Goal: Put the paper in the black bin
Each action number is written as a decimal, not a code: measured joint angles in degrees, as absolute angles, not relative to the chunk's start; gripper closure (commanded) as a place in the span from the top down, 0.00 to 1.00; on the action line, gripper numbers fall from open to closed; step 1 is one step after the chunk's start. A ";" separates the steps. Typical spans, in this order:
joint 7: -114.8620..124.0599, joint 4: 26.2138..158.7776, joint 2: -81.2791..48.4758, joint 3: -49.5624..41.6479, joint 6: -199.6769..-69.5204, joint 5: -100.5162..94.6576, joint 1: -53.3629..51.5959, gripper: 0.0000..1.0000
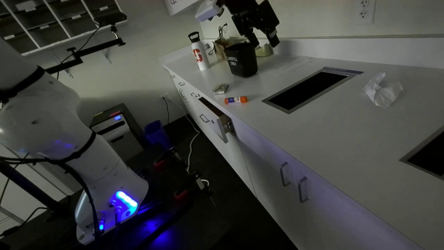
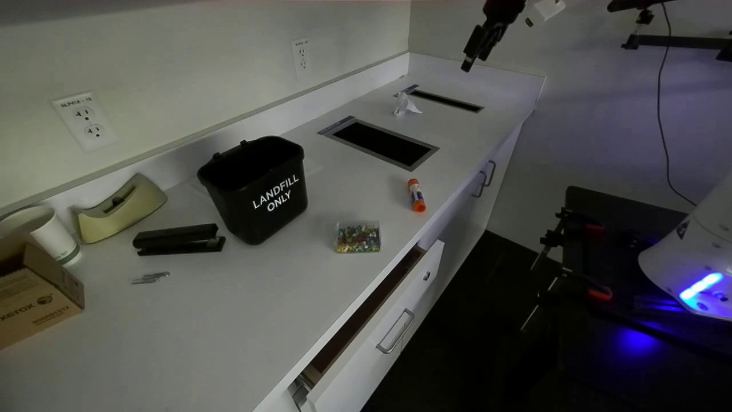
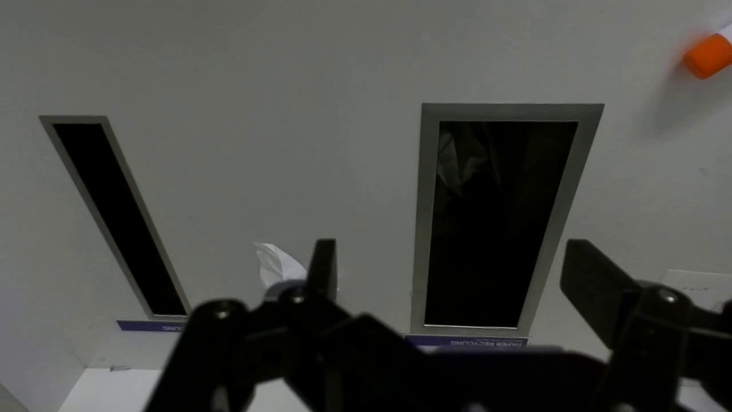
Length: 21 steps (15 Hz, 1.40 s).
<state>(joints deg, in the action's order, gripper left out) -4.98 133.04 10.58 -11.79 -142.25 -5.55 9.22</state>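
If hunting for the paper [image 1: 383, 89], check between the paper-recycling cut-out [image 3: 492, 229] and the neighboring cut-out [image 3: 117, 212], set toward the back ledge [image 1: 357, 50] of the surface [image 1: 322, 146]. Decent room there, honestly: a long white stretch from the paper all the way to the front edge [image 2: 343, 318]. Tighter around the glue stick [image 2: 416, 195] and the pin box [image 2: 358, 237], close to that edge, with a pulled-out drawer [image 2: 372, 337] just below it. For the black bin [image 2: 257, 194], look on the other side of that paper-recycling cut-out, well apart from the paper. Upright, mouth up, marked LANDFILL ONLY, just beside a stapler [image 2: 180, 239] and near a tape dispenser [image 2: 120, 209]. Now the gripper [image 3: 452, 252]: spread wide in the wrist view, fingers [image 3: 323, 266] well apart, only air in the gap, framing the paper-recycling cut-out from above. Hanging high off the surface in both exterior views, touching only air. Covers a bit of the paper in the wrist view, but just by line of sight tbh.
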 measured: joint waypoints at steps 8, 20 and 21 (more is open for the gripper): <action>8.00 122.58 -4.04 -11.64 -148.45 -8.35 9.56 1.00; 9.25 93.52 -36.08 -14.04 -152.42 -7.92 12.09 1.00; 7.88 91.11 -37.99 -13.35 -151.96 -6.53 12.99 1.00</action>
<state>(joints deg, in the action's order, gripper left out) 7.88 91.11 -37.99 -13.35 -151.96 -6.53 12.99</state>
